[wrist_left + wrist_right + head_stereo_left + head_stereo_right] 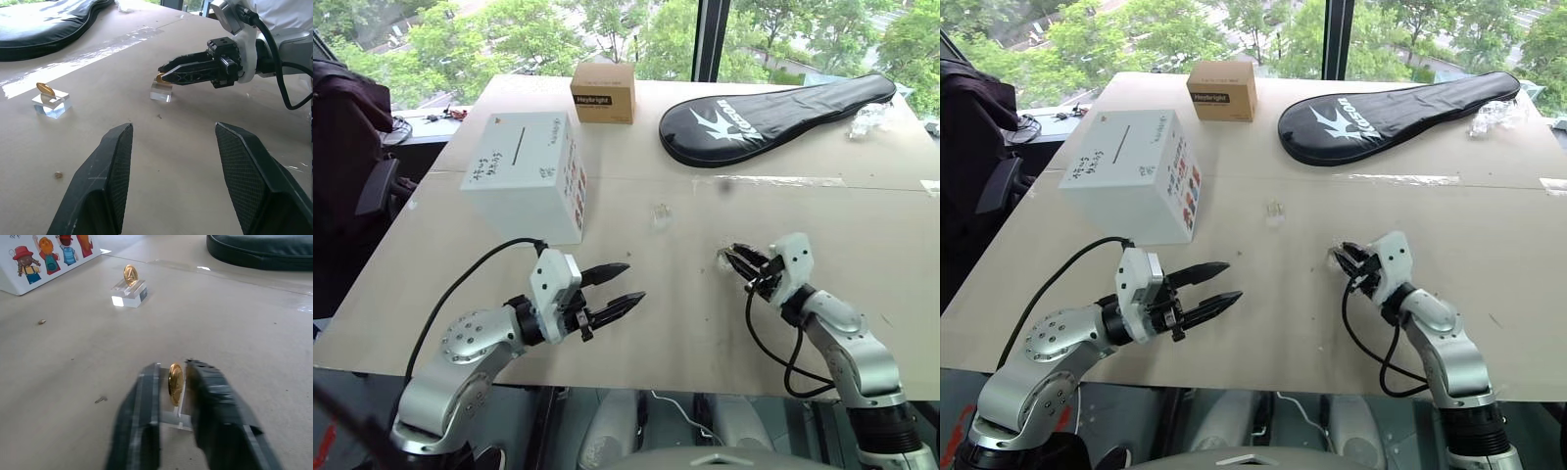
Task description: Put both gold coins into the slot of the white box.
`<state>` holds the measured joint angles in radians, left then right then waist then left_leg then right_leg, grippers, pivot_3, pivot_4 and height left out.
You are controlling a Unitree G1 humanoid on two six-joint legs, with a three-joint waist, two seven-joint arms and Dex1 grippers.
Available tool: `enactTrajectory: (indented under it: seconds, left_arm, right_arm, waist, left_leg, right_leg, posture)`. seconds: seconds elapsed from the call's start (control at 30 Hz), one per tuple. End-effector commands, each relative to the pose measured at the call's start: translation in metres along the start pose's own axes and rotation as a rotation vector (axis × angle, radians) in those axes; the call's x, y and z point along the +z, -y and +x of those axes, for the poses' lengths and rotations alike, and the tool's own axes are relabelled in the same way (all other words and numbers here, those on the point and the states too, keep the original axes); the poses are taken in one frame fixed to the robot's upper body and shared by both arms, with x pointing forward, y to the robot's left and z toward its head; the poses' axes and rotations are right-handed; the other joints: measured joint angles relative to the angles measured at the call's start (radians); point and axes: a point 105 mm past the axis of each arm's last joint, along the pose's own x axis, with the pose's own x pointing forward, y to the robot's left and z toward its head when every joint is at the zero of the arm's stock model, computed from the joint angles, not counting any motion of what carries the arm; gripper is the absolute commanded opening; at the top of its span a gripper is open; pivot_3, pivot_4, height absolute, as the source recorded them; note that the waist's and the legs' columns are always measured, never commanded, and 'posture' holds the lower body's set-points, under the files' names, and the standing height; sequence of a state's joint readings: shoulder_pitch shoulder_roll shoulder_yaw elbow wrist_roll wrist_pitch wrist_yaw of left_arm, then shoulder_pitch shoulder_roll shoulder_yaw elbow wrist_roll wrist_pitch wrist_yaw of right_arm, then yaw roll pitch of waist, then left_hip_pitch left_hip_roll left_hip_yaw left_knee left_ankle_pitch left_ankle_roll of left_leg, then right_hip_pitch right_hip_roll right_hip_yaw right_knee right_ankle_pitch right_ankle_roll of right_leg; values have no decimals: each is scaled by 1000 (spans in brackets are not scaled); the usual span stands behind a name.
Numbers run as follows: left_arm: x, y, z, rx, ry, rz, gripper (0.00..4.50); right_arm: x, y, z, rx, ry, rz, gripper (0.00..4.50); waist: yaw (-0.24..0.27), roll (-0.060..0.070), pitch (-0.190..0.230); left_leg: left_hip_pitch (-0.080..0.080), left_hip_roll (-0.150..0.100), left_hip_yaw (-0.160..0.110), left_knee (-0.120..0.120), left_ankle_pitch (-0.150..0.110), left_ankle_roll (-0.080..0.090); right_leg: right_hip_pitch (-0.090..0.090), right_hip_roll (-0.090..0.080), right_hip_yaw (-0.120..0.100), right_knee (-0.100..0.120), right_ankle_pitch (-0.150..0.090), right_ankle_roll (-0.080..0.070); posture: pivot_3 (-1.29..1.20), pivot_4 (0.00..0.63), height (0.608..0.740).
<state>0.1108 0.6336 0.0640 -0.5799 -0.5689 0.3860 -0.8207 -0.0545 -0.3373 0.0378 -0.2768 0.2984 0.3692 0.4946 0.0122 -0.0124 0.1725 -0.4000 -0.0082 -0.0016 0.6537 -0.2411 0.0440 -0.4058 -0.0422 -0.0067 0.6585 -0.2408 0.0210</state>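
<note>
The white box (524, 181) stands on the table's left half, its slot (518, 147) a thin dark line in the top face beside handwriting. One gold coin (175, 382) stands upright in a small clear block on the table, and my right gripper (173, 367) is around this coin but not yet shut on it, one finger on each side. The other gold coin (130, 273) stands in its own clear block (660, 215) on the table, between the box and the right gripper. My left gripper (626, 284) hovers open near the front edge, below the box, holding nothing.
A brown carton (603, 92) sits at the back behind the white box. A black racket cover (773, 113) lies across the back right, with crumpled clear plastic (868, 119) beside it. A dark chair (342, 147) stands off the table's left edge.
</note>
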Motion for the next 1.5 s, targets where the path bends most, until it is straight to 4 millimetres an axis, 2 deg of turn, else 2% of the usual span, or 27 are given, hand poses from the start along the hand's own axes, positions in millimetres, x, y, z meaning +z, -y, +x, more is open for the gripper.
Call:
enactTrajectory:
  seconds: [0.03,0.2,0.33,0.43,0.57,0.7,0.83,0.97,1.17,1.5]
  left_arm:
    - [10,4,3,-11,15,54,2691]
    - [9,4,5,-2,10,50,2691]
    - [19,-6,7,66,79,4,2691]
    - [36,-17,10,136,207,-126,2691]
    - [38,-15,26,165,252,-295,2691]
    - [70,-18,37,88,505,-521,2691]
    - [95,-23,38,-1,695,-680,2691]
    - [107,-21,42,-79,780,-786,2691]
    - [109,-16,44,-120,790,-838,2691]
    - [108,-9,51,-155,766,-860,2691]
  right_arm:
    - [9,-2,1,14,23,-20,26]
    - [10,0,1,14,25,-21,26]
    - [27,-1,1,26,97,37,26]
    - [54,-8,3,79,202,150,26]
    - [90,-23,12,154,275,316,26]
    - [126,-43,16,265,353,472,26]
    - [146,-63,14,396,378,599,26]
    - [152,-76,12,470,375,662,26]
    - [165,-84,8,535,413,733,26]
    - [170,-95,1,621,397,724,26]
  waist:
    - [-1,0,0]
    - [0,0,0]
    - [0,0,0]
    - [0,0,0]
    - [-4,0,0]
    - [2,-1,0]
    - [-1,-2,0]
    - [-4,-2,0]
    - [-17,-2,0]
    - [-24,-2,0]
  left_leg:
    - [0,0,0,0,0,0]
    - [0,0,0,0,0,0]
    - [0,0,0,0,0,0]
    - [0,0,0,0,0,0]
    - [0,1,0,0,0,0]
    - [0,0,-1,0,0,0]
    - [-1,0,-3,1,0,0]
    - [-1,-1,-2,1,0,0]
    - [-1,-1,-2,1,0,0]
    - [-1,-1,-2,1,0,0]
  right_leg:
    - [0,0,0,0,0,0]
    - [0,1,0,0,0,0]
    - [0,1,0,0,1,1]
    - [0,1,0,0,2,3]
    - [0,1,1,1,2,3]
    - [0,1,0,2,2,3]
    - [0,0,-1,2,2,3]
    - [0,1,-1,2,2,3]
    - [0,6,0,2,2,3]
    - [0,7,0,2,2,3]
  posture:
    - [0,150,740]
    - [0,150,740]
    - [0,150,740]
    - [0,150,740]
    - [0,150,740]
    - [0,150,740]
    - [0,150,740]
    - [0,150,740]
    - [0,150,740]
    - [0,150,740]
